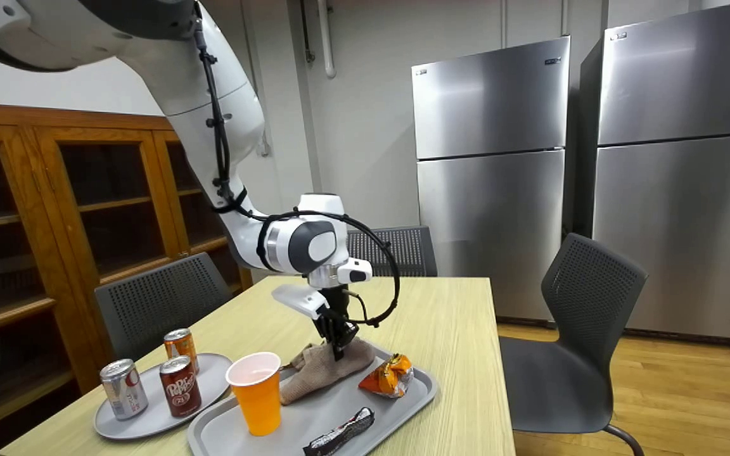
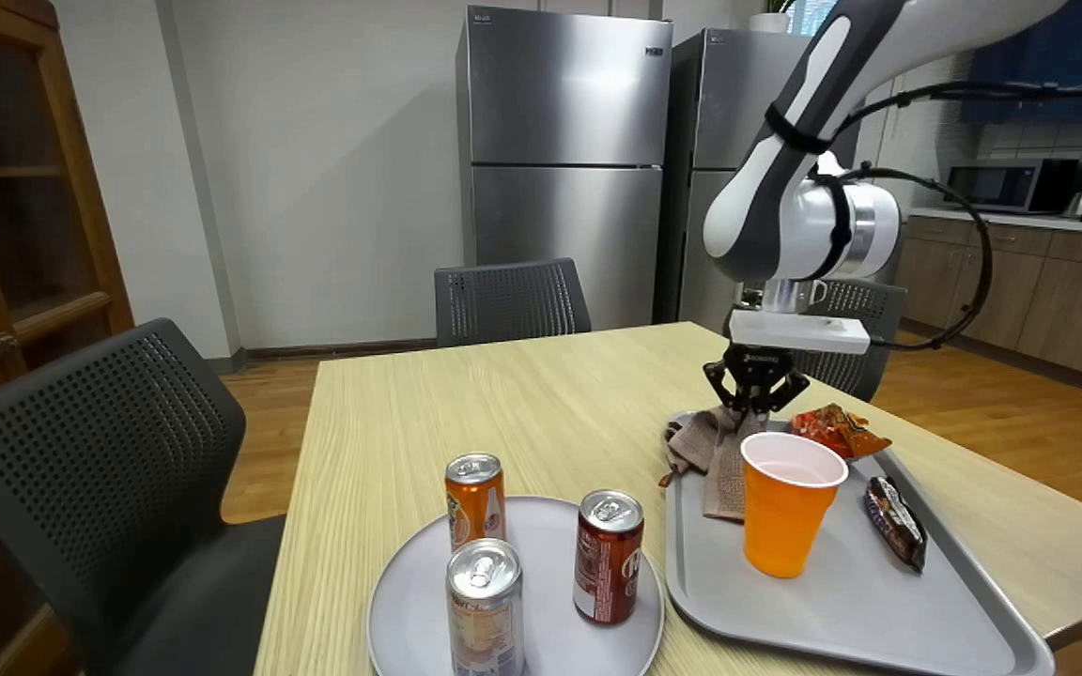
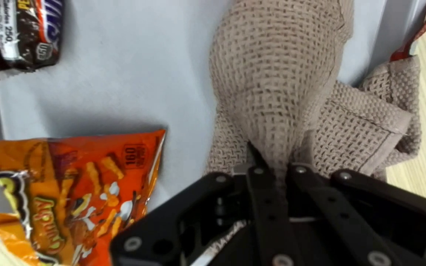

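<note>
A tan, coarsely woven cloth (image 3: 272, 66) lies crumpled on a gray tray (image 3: 124, 92). In the wrist view it fills the frame from the top, right of center, down to the middle, with a folded part spreading right across the tray's edge. The black gripper (image 3: 280, 170), at the bottom of that view, has its two fingers drawn close together, pinching a gathered ridge of the cloth between them. A red strip (image 3: 416, 33) sits by the cloth's corner at upper right.

Also on the tray, an orange snack bag (image 3: 98, 184) lies at lower left and a dark candy bar (image 3: 24, 33) at upper left. In an exterior view, an orange cup (image 2: 785, 526) stands upright near the cloth, at lower right.

Well to the left of the cup, at bottom center, a round gray plate (image 2: 546, 535) holds an orange can (image 2: 475, 498), a dark red can (image 2: 608, 563) and a silver can (image 2: 486, 610), all upright. Tray and plate rest on a pale wooden table (image 2: 503, 394). The white robot arm (image 2: 776, 225) reaches down from the upper right. Steel refrigerators (image 2: 564, 225) stand behind, at the top.
</note>
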Controlling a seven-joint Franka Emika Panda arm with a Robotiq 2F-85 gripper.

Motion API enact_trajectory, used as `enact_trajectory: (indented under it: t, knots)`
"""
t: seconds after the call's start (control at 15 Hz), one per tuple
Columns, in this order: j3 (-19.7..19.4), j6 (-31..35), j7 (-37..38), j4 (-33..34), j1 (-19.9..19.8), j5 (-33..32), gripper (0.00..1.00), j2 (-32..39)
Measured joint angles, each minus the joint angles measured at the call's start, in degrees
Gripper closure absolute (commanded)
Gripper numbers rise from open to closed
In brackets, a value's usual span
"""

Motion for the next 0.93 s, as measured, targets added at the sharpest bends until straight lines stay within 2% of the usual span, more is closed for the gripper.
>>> enact_trajectory:
  t: [0.47, 0.93]
  knots:
    - [0.1, 0.0, 0.0, -3.5, -0.3, 0.1, 0.98, -8.6]
    - [3.4, 0.0, 0.0, -3.3, -0.2, 0.7, 0.98, -12.0]
